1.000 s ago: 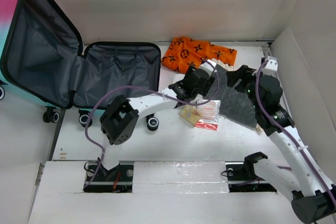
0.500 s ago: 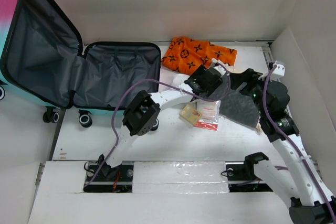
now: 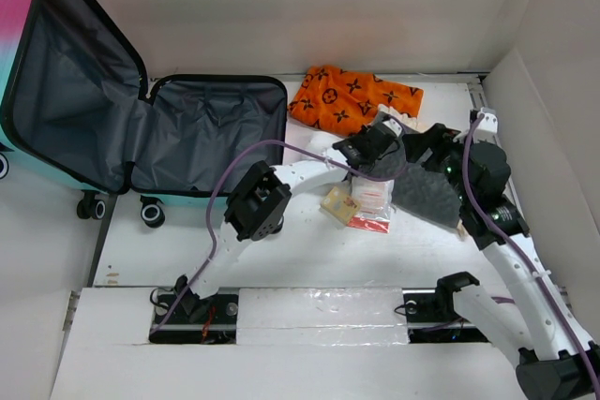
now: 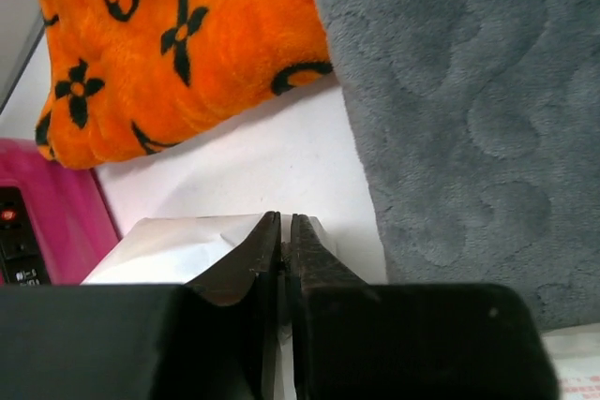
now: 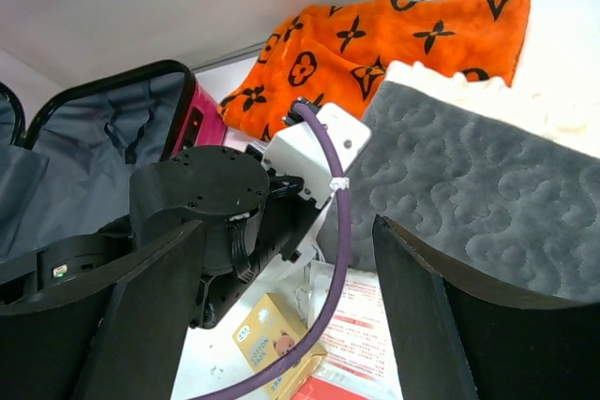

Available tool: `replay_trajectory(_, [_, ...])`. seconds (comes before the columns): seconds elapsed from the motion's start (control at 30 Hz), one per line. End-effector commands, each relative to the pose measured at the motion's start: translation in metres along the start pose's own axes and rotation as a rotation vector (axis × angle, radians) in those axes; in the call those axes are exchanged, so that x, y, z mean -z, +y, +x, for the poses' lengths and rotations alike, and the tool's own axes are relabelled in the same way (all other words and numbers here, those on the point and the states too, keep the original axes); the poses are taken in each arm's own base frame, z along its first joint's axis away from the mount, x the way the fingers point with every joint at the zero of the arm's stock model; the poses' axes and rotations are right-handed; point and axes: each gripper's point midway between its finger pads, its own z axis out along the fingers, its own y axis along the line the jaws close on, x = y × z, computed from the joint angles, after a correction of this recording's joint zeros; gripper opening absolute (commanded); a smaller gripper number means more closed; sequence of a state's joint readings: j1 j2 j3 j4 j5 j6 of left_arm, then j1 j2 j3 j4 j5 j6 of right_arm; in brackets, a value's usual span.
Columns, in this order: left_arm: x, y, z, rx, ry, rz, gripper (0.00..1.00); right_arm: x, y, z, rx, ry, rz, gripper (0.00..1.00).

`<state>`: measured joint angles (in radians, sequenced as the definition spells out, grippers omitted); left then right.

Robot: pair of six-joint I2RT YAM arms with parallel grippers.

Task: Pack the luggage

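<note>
Pink-to-teal hard-shell suitcase (image 3: 206, 133) laid open at far left. Left gripper (image 4: 284, 222) pressed together beside grey quilted cloth (image 4: 469, 110), white soft item clamped; right gripper (image 5: 286, 231) spread wide. Risk: empty lift if cloth edge missed

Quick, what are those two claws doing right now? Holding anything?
Left gripper: closed, holding a white soft item.
Right gripper: open, empty.

The luggage (image 3: 141, 138) is laid open at the left end of the surface (image 3: 309, 250), with its lid propped up on the left. The plush blanket (image 3: 354, 96) is set to its right along the far edge. The quilted mat (image 3: 427, 196) is spread in front of the blanket. A small box (image 3: 339, 205) and flat packets (image 3: 373, 201) are placed just left of the mat. The left tool (image 4: 284, 224) is positioned between blanket and mat.
</note>
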<state>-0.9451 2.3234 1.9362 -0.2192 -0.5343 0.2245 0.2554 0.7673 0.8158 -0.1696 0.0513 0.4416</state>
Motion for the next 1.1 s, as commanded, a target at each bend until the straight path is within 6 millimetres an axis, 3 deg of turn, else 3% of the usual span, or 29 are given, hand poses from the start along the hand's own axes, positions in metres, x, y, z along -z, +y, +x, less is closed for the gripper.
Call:
replay_trajectory(0.0, [0.028, 0.036, -0.026, 0.073, -0.056, -0.072, 0.0, 0.0, 0.01, -0.014, -0.001, -0.045, -0.046, 0.77])
replay_trajectory(0.07, [0.036, 0.039, -0.024, 0.082, -0.057, -0.062, 0.0, -0.003, 0.009, -0.007, -0.001, -0.025, -0.046, 0.77])
replay_trajectory(0.17, [0.074, 0.059, -0.059, 0.187, -0.158, -0.024, 0.0, -0.003, 0.01, -0.009, -0.001, -0.034, -0.051, 0.77])
replay_trajectory(0.3, [0.11, 0.075, -0.086, 0.288, -0.259, 0.027, 0.0, -0.006, 0.01, -0.003, 0.0, -0.019, -0.058, 0.76])
replay_trajectory(0.33, [0.13, 0.102, -0.103, 0.35, -0.321, 0.023, 0.0, -0.006, 0.01, -0.003, 0.0, -0.019, -0.058, 0.76])
replay_trajectory(0.4, [0.145, 0.121, -0.11, 0.414, -0.364, 0.039, 0.0, -0.004, 0.012, -0.005, 0.0, -0.023, -0.07, 0.76])
replay_trajectory(0.43, [0.164, 0.143, -0.118, 0.459, -0.412, 0.031, 0.0, -0.004, 0.014, -0.007, -0.001, -0.034, -0.075, 0.76])
replay_trajectory(0.53, [0.182, 0.183, -0.121, 0.547, -0.473, -0.044, 0.0, -0.004, 0.015, -0.007, 0.0, -0.029, -0.086, 0.76])
replay_trajectory(0.57, [0.189, 0.209, -0.116, 0.608, -0.483, -0.085, 0.0, -0.004, 0.018, -0.005, 0.0, -0.023, -0.099, 0.76])
replay_trajectory(0.6, [0.193, 0.222, -0.115, 0.645, -0.494, -0.101, 0.0, -0.003, 0.021, -0.007, 0.001, -0.025, -0.114, 0.76])
replay_trajectory(0.63, [0.19, 0.234, -0.1, 0.671, -0.47, -0.147, 0.0, -0.003, 0.024, -0.008, 0.001, -0.028, -0.132, 0.76])
replay_trajectory(0.67, [0.2, 0.267, -0.09, 0.729, -0.49, -0.214, 0.0, -0.004, 0.029, -0.006, 0.002, -0.011, -0.157, 0.75])
replay_trajectory(0.73, [0.209, 0.299, -0.072, 0.84, -0.517, -0.285, 0.0, -0.006, 0.031, -0.001, 0.003, 0.009, -0.172, 0.75])
replay_trajectory(0.77, [0.214, 0.328, -0.044, 0.895, -0.513, -0.353, 0.0, -0.006, 0.032, -0.003, 0.003, 0.001, -0.176, 0.75])
replay_trajectory(0.83, [0.224, 0.357, -0.02, 1.013, -0.555, -0.427, 0.0, -0.011, 0.036, 0.004, -0.006, 0.02, -0.193, 0.73])
replay_trajectory(0.87, [0.22, 0.362, 0.002, 1.052, -0.538, -0.457, 0.0, -0.012, 0.041, 0.01, -0.005, 0.041, -0.213, 0.73])
replay_trajectory(0.9, [0.236, 0.395, 0.022, 1.115, -0.575, -0.514, 0.0, -0.012, 0.047, 0.016, -0.003, 0.062, -0.234, 0.71])
replay_trajectory(0.97, [0.228, 0.402, 0.035, 1.174, -0.587, -0.456, 0.0, -0.013, 0.052, 0.023, -0.001, 0.085, -0.249, 0.71])
replay_trajectory(1.0, [0.226, 0.407, 0.045, 1.187, -0.566, -0.465, 0.1, -0.014, 0.055, 0.027, 0.001, 0.094, -0.246, 0.71])
replay_trajectory(1.03, [0.212, 0.405, 0.059, 1.196, -0.506, -0.485, 0.4, -0.014, 0.057, 0.029, 0.002, 0.095, -0.248, 0.73])
replay_trajectory(1.07, [0.205, 0.397, 0.065, 1.188, -0.458, -0.484, 0.58, -0.016, 0.056, 0.034, 0.019, 0.11, -0.238, 0.75])
